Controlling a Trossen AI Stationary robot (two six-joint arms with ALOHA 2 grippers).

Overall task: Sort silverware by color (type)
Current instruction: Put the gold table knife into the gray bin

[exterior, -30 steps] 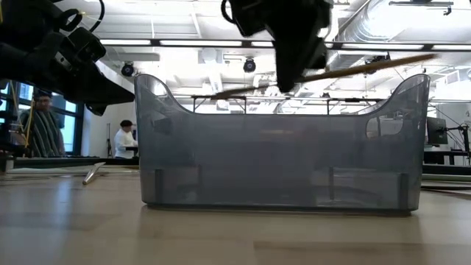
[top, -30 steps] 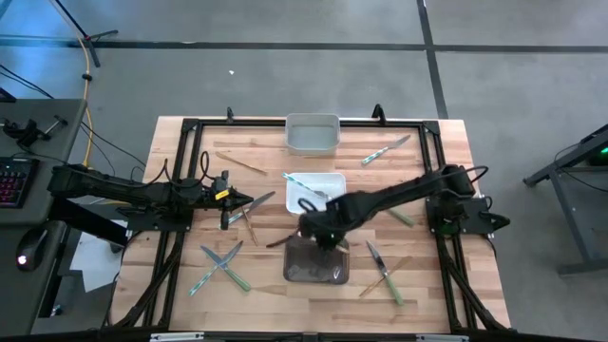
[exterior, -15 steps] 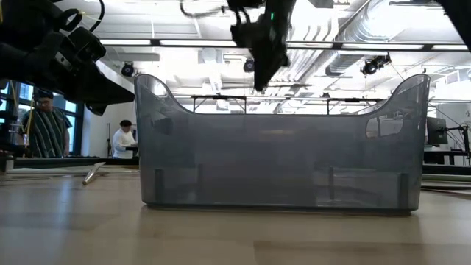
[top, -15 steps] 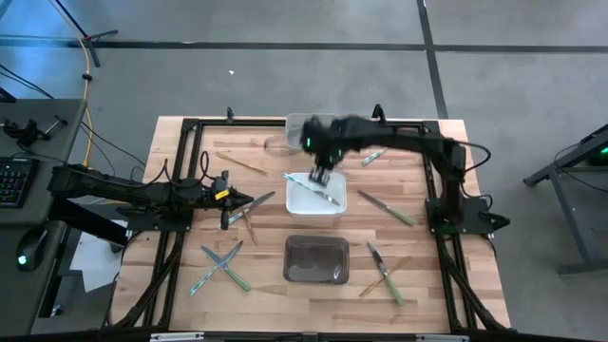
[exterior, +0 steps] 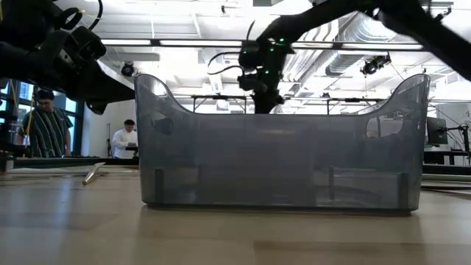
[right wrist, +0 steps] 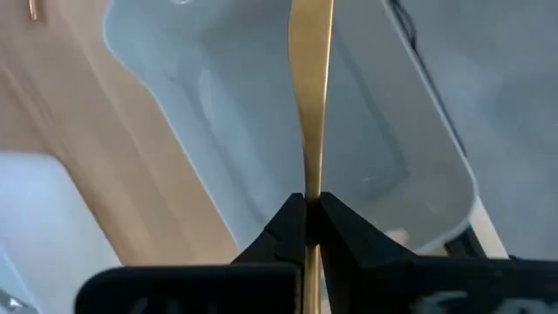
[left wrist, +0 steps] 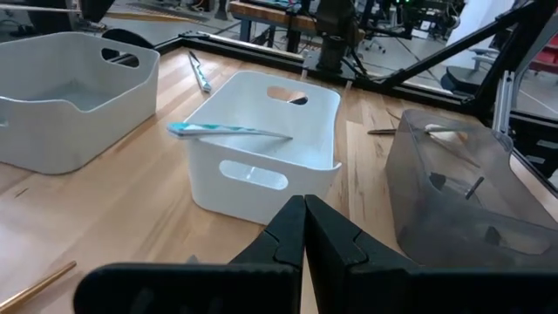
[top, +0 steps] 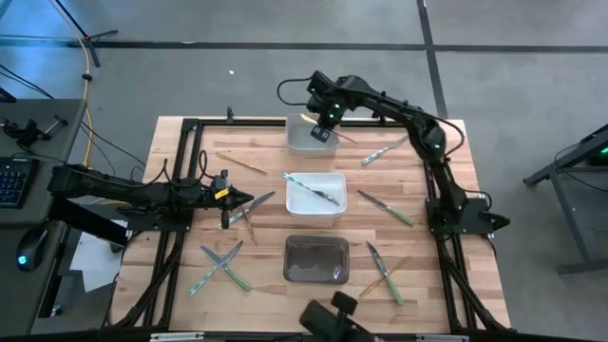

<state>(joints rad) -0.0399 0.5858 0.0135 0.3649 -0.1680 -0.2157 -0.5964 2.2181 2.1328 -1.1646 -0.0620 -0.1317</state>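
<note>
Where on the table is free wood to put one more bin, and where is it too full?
Free: the far-left corner beyond the tan piece, and the near-right corner past the crossed pieces. Crowded: the middle line of grey bin, white bin and dark bin, and near-left by the crossed knives.

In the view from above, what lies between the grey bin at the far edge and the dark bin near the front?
In the high view, the white bin lies between the grey bin and the dark bin; a blue-handled utensil rests across it.
</note>
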